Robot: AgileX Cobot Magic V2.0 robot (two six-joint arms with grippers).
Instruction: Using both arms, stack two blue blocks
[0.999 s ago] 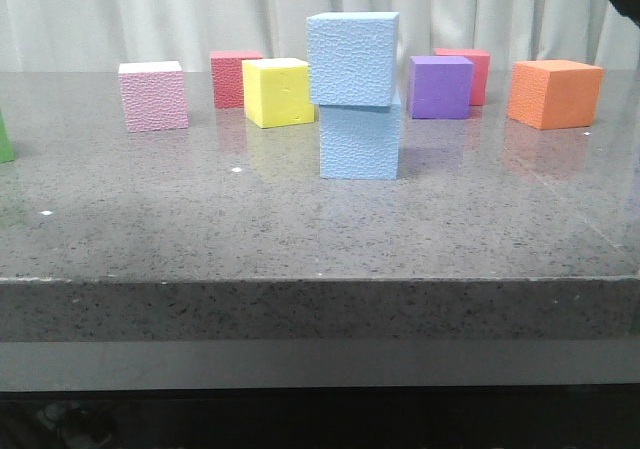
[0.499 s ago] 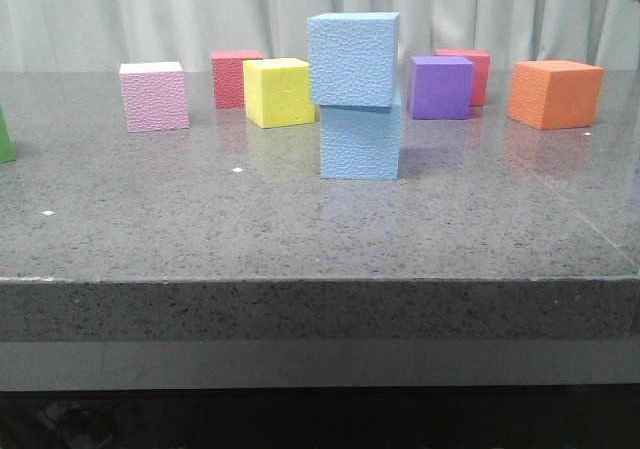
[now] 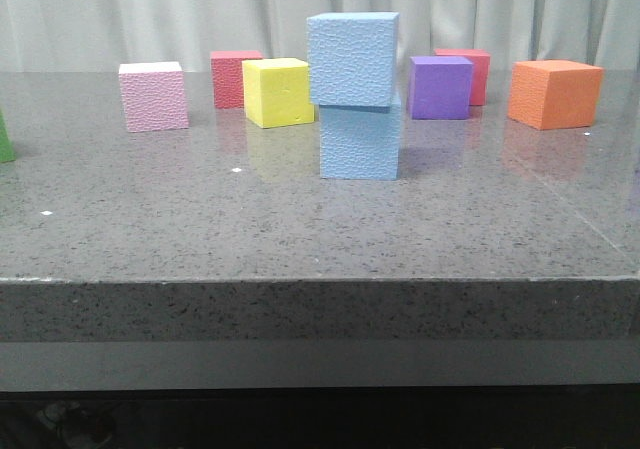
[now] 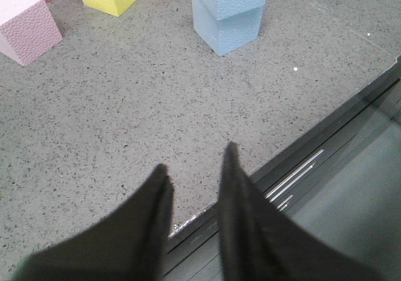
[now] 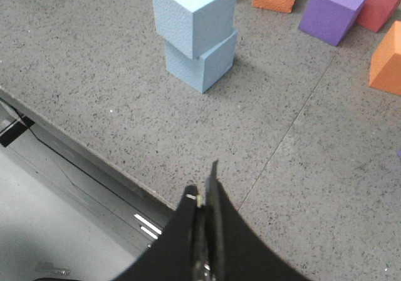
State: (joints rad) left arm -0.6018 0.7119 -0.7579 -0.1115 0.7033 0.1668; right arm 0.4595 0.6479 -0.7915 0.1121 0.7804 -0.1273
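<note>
- Stack status: you have the upper sky-blue pebbly foam cube (image 3: 352,57) sitting on the lower sky-blue foam cube (image 3: 359,141), mid-bench and roughly halfway between the left and right edges, nearer the near edge than the far one.
- Alignment: the upper cube overhangs slightly toward the left edge and looks a little twisted against the lower one; the right wrist view shows the same offset (image 5: 194,15). It reads as stable, in my judgement.
- Left gripper (image 4: 195,168): black fingers spread with a clear gap, pinching nothing, hanging over the near edge of the grey speckled stone bench (image 3: 300,229), well apart from the stack.
- Right gripper (image 5: 202,187): fingers pressed together, holding nothing, also over the near edge and well clear of the stack.
- Neither arm shows in the front view.
- Bystanders along the far edge, none touching the stack: pink foam cube (image 3: 153,96), red foam cube (image 3: 229,77), yellow foam cube (image 3: 279,91), purple foam cube (image 3: 440,86), orange foam cube (image 3: 554,93).
- Step in hand, as I judge it: stacking is done; you are at the retreat and park stage.
- Next move calls for: nothing on the cubes. Keep both arms off the bench surface, avoid jolting it, and confirm the top cube sits still.
</note>
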